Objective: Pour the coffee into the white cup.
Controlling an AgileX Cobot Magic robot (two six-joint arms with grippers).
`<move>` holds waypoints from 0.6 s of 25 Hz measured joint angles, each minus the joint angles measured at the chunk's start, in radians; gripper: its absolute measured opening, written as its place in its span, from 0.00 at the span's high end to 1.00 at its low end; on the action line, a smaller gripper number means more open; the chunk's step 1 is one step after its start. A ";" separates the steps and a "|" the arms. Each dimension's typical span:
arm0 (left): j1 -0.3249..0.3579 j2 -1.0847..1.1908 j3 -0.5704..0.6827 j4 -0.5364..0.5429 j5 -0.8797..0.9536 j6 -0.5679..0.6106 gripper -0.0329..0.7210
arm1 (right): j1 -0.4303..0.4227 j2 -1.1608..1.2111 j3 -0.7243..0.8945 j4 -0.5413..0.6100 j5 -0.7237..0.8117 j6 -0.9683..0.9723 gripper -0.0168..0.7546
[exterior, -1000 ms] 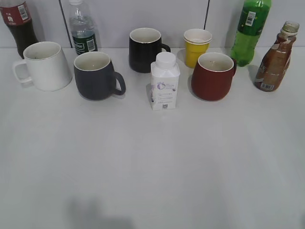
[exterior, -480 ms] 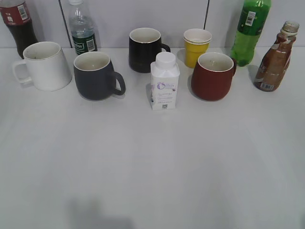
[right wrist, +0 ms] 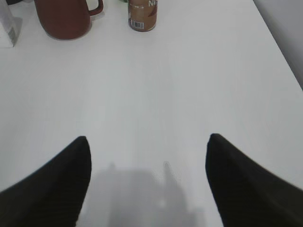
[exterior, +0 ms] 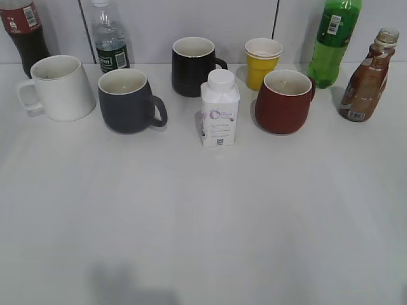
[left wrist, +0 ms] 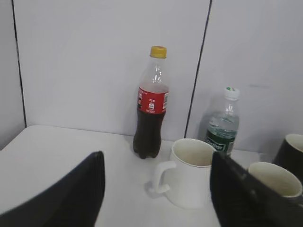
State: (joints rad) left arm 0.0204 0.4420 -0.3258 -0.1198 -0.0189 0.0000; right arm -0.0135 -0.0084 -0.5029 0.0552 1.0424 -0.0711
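The coffee bottle [exterior: 369,77] stands at the far right of the table; only its base [right wrist: 143,15] shows at the top of the right wrist view. The white cup [exterior: 62,88] stands at the far left, handle to the left, and shows in the left wrist view [left wrist: 189,174]. My left gripper [left wrist: 156,161] is open and empty, a short way in front of the white cup. My right gripper [right wrist: 147,142] is open and empty over bare table, well short of the coffee. Neither gripper shows in the exterior view.
Along the back stand a cola bottle [exterior: 24,35], a water bottle [exterior: 110,38], a black mug [exterior: 194,66], a yellow paper cup [exterior: 262,62] and a green soda bottle [exterior: 334,41]. In front stand a dark grey mug [exterior: 129,100], a white carton bottle [exterior: 220,109] and a red mug [exterior: 283,100].
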 joint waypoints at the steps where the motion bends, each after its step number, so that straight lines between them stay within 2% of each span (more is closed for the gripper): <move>1: 0.000 0.026 0.010 0.000 -0.043 0.000 0.26 | 0.000 0.000 0.000 0.000 0.000 0.000 0.22; 15: 0.000 0.556 0.030 0.051 -0.507 0.000 0.31 | 0.000 0.000 0.000 0.000 0.000 0.000 0.22</move>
State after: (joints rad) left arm 0.0204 0.9983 -0.2962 -0.0685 -0.5257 0.0000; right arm -0.0135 -0.0084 -0.5029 0.0552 1.0424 -0.0711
